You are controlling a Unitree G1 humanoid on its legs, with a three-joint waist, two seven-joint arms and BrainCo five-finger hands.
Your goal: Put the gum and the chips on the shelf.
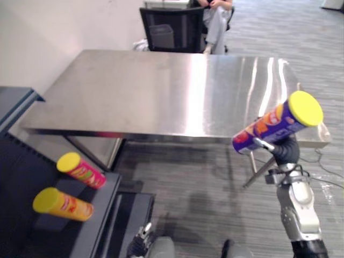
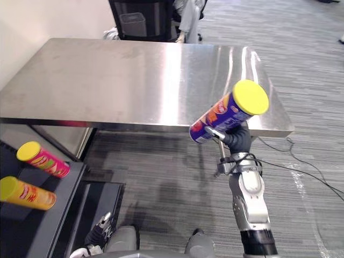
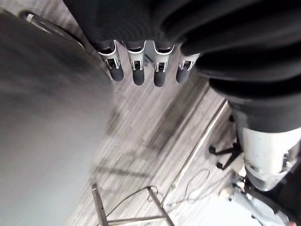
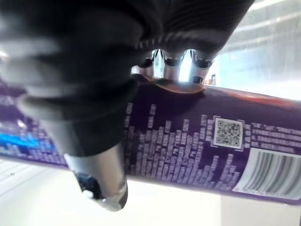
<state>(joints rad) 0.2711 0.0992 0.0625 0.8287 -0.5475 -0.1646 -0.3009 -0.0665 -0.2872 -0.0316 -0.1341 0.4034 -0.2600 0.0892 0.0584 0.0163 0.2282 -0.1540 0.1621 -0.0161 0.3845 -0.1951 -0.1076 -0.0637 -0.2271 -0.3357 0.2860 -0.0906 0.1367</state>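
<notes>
Chips can (image 2: 228, 113) raised in my right hand (image 2: 238, 140).
Fingers (image 4: 181, 61) curled round its middle, lid tilted upward, forearm upright; left hand (image 3: 138, 73) hangs low, fingers relaxed.

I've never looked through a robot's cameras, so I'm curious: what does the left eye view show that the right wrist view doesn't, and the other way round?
The left eye view adds the wider scene: the steel table, a red can and an orange can standing on the dark shelf, and the yellow lid of the purple chip can. The right wrist view adds close detail: a square code and a barcode on that can's side. Both share the right hand curled round that can.
</notes>
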